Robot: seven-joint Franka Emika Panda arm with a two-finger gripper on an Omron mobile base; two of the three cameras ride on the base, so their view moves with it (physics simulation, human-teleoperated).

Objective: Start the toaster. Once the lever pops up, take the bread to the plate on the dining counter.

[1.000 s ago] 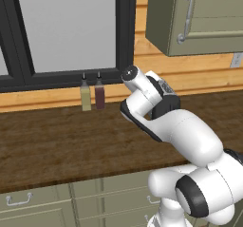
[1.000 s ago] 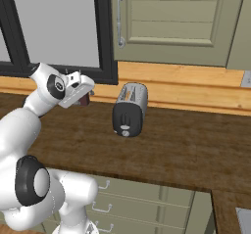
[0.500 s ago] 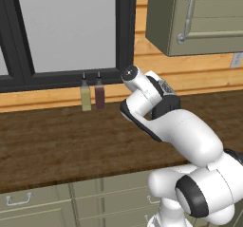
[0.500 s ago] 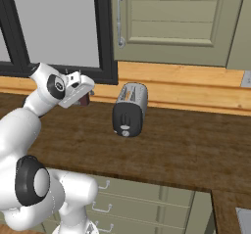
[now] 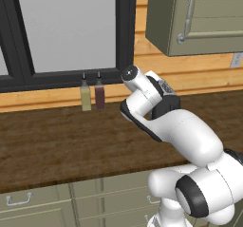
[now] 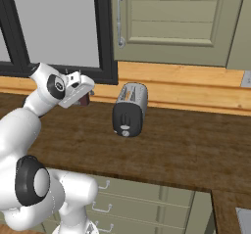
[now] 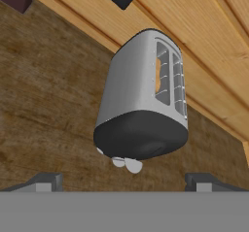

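A dark wood-grain desk (image 6: 186,150) runs below a black-framed window (image 5: 66,29) and olive wall cabinets (image 6: 176,20). On it, near the light wood back ledge, stands the silver toaster (image 6: 130,109), dark end panel toward the arm; a tan slice of bread (image 7: 158,75) shows in one top slot. The fingers (image 7: 124,183) are spread wide, empty, short of the toaster with nothing between. Two bottles (image 5: 92,93), one olive and one dark red, stand side by side beneath the window.

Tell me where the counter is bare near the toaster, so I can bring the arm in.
Bare wood runs in front of the toaster to the counter edge and off to its right. Left is tighter: two bottles stand against the window ledge, and the arm hangs between them and the toaster.
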